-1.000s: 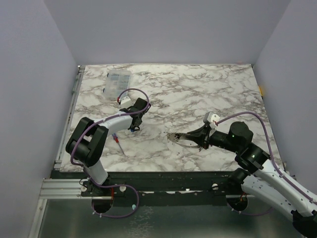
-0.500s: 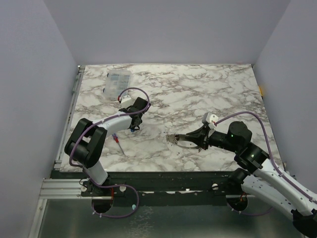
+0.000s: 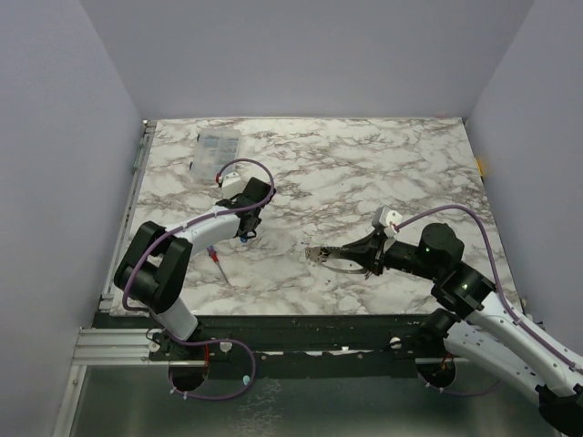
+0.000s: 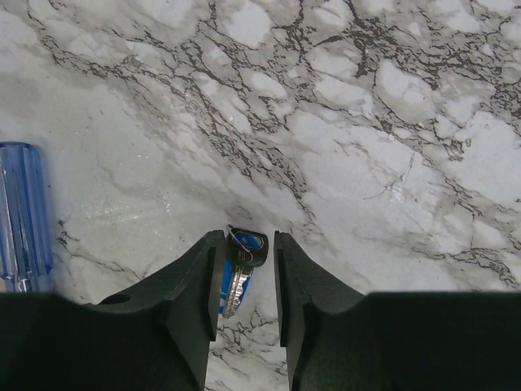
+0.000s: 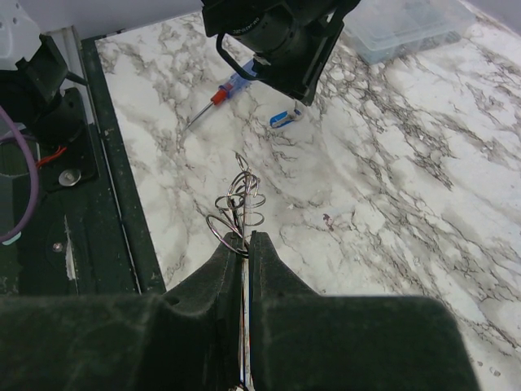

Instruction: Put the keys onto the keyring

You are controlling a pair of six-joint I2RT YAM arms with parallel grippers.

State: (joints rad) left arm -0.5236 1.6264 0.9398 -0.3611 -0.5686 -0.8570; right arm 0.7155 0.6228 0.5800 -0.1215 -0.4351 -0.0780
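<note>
1. Top view: the right gripper [image 3: 364, 258] holds the keyring [image 3: 326, 256] in about the same spot. The left gripper [image 3: 246, 234] stays low over the table [image 3: 383, 173]. Print on the clear box [image 3: 217, 151] is too small to read.
2. Left wrist: its fingers stand apart, straddling the blue-headed key [image 4: 242, 269] lying on the marble.
3. Right wrist: the fingers are clamped together on the keyring's wire coils.

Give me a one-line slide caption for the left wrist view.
Left gripper, jaws apart, straddles a key lying on the marble table; a blue handle lies at left.
</note>
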